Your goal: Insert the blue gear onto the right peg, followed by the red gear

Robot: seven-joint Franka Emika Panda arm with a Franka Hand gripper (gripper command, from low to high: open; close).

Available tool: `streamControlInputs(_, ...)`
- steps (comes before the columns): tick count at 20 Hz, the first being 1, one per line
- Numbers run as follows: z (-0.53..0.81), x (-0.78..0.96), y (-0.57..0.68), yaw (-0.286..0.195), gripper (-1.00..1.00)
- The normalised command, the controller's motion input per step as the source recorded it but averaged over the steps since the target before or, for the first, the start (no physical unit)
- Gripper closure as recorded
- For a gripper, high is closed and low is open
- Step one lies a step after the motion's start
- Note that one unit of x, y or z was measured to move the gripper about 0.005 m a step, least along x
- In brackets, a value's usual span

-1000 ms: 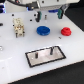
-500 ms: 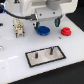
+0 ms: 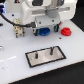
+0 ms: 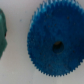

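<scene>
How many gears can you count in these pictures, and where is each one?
2. The blue gear lies under the gripper; the red gear sits apart toward the exterior view's right. Others may be hidden behind the arm.

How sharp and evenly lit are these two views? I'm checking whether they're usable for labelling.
Exterior view: coarse and soft, the pegs barely resolved, the gripper hiding part of the blue gear. Wrist view: blue gear fills the frame, teeth slightly blurred, lighting even, no glare.
</scene>
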Motion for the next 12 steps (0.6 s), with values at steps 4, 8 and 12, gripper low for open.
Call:
streamControlInputs(4, 0.0, -0.34, 0.0, 0.0, -1.0)
streamControlInputs(8, -0.01, -0.63, -0.06, 0.0, -1.0)
streamControlInputs(12, -0.01, -0.52, -0.12, 0.0, -1.0)
